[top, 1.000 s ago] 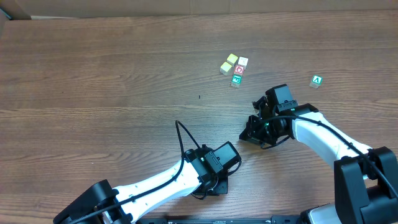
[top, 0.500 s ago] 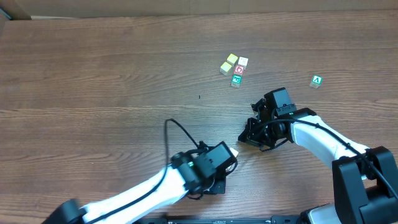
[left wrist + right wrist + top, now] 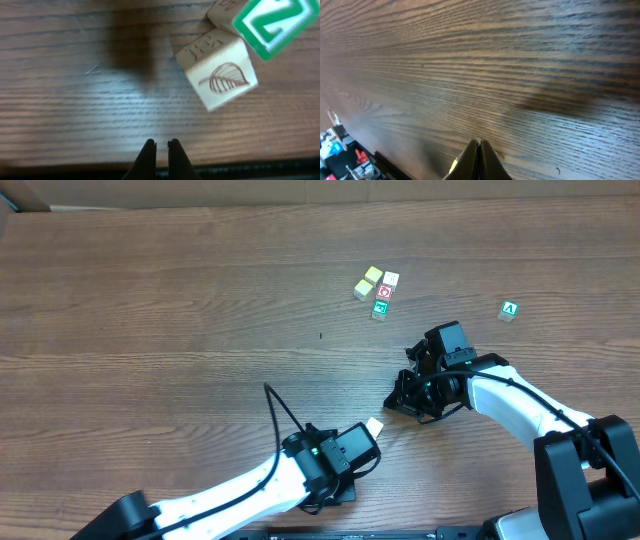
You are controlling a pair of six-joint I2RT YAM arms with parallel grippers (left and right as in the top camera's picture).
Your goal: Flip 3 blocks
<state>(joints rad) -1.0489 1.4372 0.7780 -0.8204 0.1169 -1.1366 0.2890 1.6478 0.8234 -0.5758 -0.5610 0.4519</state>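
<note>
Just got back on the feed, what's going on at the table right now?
Neither arm holds anything. The left gripper is shut and empty, its tips just short of a leaf-print block with a green-lettered block beside it. The right gripper is shut too, over bare table. The cluster of cubes farther back sits apart from both arms.

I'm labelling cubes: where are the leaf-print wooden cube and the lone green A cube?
Tan wooden leaf-print cube (image 3: 223, 80): left wrist view, on the leaf face.
Small green A cube (image 3: 510, 309): overhead view, on its top face.
</note>
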